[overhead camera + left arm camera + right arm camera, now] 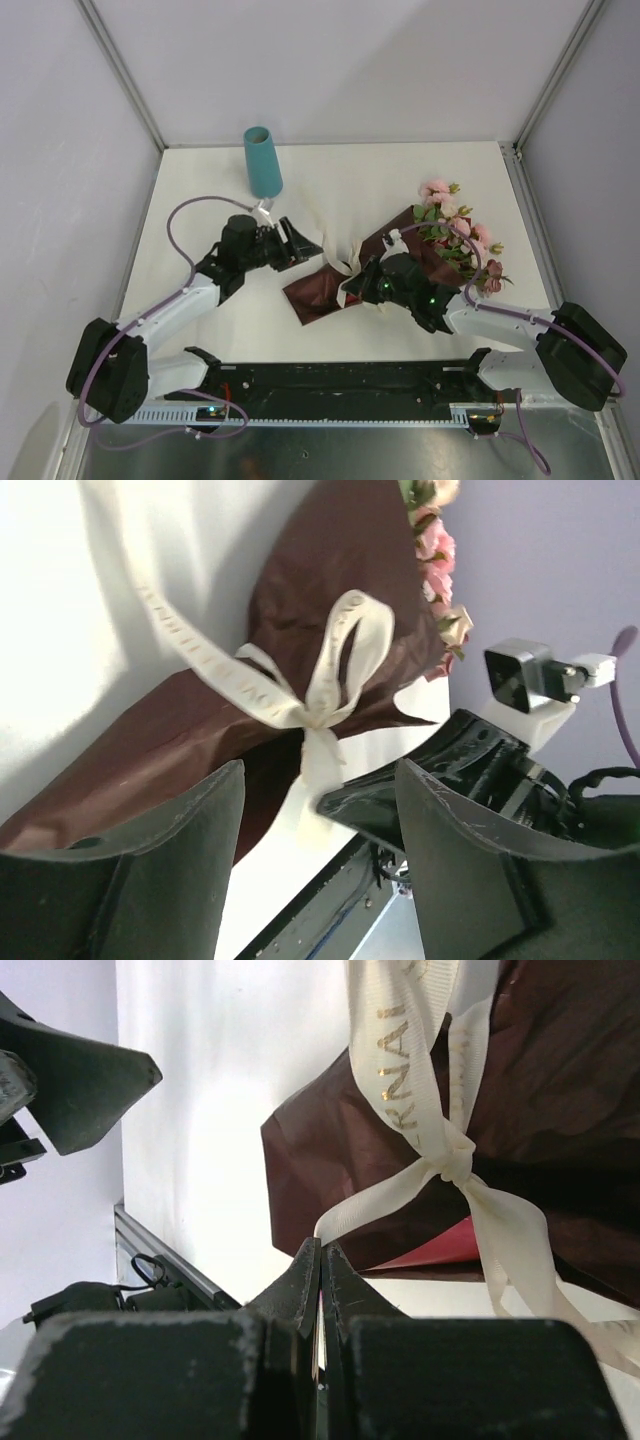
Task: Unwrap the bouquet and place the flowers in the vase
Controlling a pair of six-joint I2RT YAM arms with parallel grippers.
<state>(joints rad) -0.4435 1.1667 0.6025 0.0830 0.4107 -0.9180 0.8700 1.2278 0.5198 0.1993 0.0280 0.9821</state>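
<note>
The bouquet lies on the table, its dark red wrapping [318, 288] pointing toward the arms and the pink flowers [452, 222] sticking out at the far right. A cream ribbon [322, 685] is tied round the wrap in a bow. My right gripper [322, 1248] is shut on one ribbon tail [375, 1208] just below the knot [455, 1165]. My left gripper [320, 780] hangs open over the left end of the bouquet [330, 580], its fingers [160, 860] closing by the ribbon. The teal vase [263, 160] stands upright at the back left.
White walls close in the white table [360, 185] on three sides. A black rail [340, 378] with the arm bases runs along the near edge. A purple cable [185, 215] loops beside the left arm near the vase.
</note>
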